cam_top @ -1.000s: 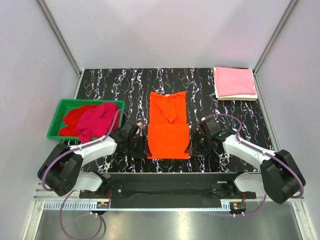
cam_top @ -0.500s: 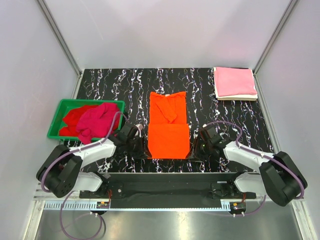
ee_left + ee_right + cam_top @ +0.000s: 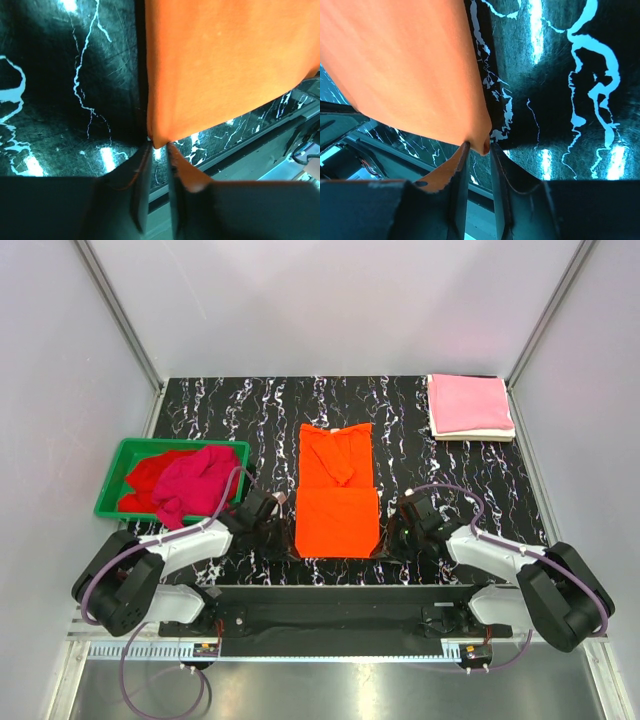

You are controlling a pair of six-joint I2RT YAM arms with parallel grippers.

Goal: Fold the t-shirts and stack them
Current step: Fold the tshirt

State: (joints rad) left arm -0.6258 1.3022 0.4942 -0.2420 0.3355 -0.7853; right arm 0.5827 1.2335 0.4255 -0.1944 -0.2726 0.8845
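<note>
The bright orange t-shirt (image 3: 337, 495) lies partly folded in the middle of the table, its near part doubled over. My left gripper (image 3: 289, 543) is shut on its near left corner (image 3: 158, 141), pinched at the fingertips. My right gripper (image 3: 386, 544) is shut on its near right corner (image 3: 483, 142). Both sit low by the table's near edge. A folded pink t-shirt (image 3: 469, 403) lies on a cream-white one (image 3: 476, 434) at the far right. A crimson-magenta t-shirt (image 3: 194, 482) and a red one (image 3: 145, 476) lie crumpled in the bin.
A green plastic bin (image 3: 113, 481) stands at the left edge of the black marbled table (image 3: 240, 410). The table's near edge and metal rail show just below both grippers (image 3: 260, 145). White walls enclose the table on three sides.
Both grippers have closed at the orange shirt's near corners and now pinch them. The shirt itself has hardly moved.
</note>
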